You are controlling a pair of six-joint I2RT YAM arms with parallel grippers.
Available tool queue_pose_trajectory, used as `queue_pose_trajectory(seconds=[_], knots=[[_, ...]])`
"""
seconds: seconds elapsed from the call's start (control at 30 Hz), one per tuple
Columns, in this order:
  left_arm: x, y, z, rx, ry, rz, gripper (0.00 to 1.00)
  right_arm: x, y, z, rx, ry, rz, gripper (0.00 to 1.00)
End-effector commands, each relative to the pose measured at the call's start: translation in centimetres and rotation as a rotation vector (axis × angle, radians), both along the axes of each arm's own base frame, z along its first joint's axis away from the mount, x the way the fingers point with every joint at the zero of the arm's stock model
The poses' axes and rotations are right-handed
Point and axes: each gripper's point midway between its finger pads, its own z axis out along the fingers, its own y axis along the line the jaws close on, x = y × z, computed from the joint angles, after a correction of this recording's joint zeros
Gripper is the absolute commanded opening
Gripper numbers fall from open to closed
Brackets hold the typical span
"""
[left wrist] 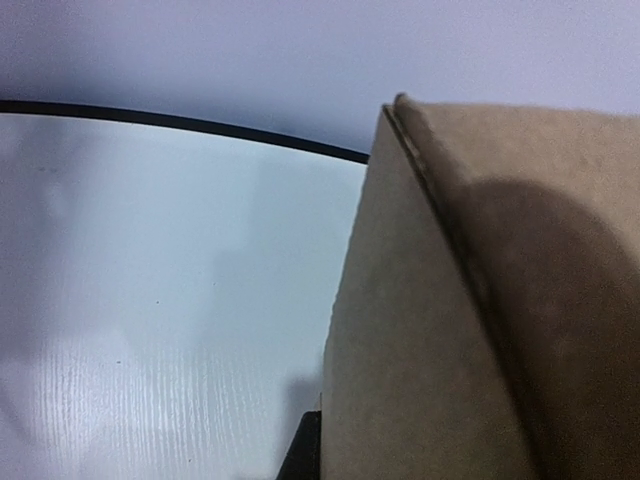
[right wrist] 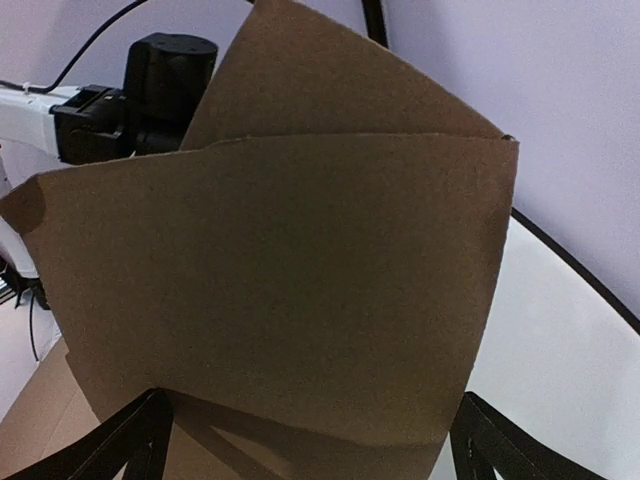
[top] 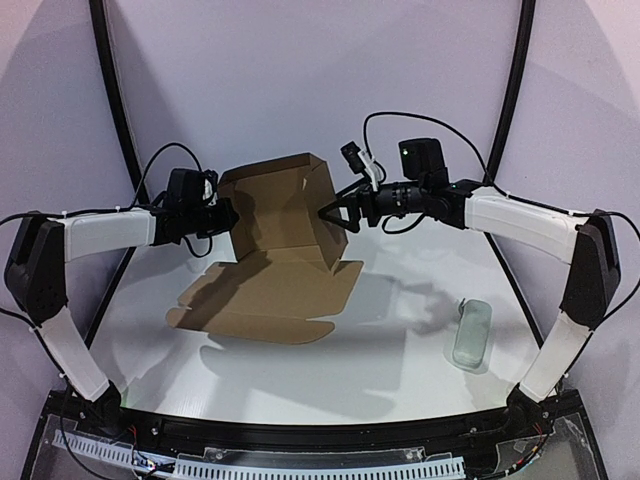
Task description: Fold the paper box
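Brown paper box point(top: 270, 290) lies left-right; left jaws seemingly clamp it, right jaws apart.

L arm point(top: 110, 232) raised, L claw point(top: 228, 215) pinched shut, R arm point(top: 520, 222) raised opp., R claw point(top: 328, 213) spread wide

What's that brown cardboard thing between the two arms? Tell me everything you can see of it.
The paper box is plain brown cardboard, half folded: near flaps hang above the table, far panels stand upright. The left gripper pinches its left wall; the right gripper, jaws open, straddles the right flap.
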Motion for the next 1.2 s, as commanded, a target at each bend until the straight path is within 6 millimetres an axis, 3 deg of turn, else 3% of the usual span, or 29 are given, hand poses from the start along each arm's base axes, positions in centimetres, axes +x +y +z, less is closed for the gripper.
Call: queue_pose_trajectory(seconds=[0.0,0.77,0.87,1.03,1.17], knots=[[-0.1,-0.1,2.9,-0.036,-0.037,0.024,0.01,-2.1,1.1,0.2,-0.001,-0.007,0.089,0.98],[-0.1,0.1,2.4,-0.028,-0.004,0.037,0.01,-4.1,-0.2,-1.1,-0.064,0.01,0.128,0.98],[-0.2,0.1,2.3,-0.025,0.0,0.038,0.01,-3.7,-0.7,-0.6,-0.071,0.004,0.07,0.99],[-0.1,0.9,2.3,0.011,-0.009,0.063,0.01,-0.8,-3.3,0.5,-0.098,-0.075,-0.175,0.98],[-0.2,1.1,2.4,0.035,-0.013,0.061,0.01,-2.6,-2.9,1.3,-0.069,-0.093,-0.081,0.98]])
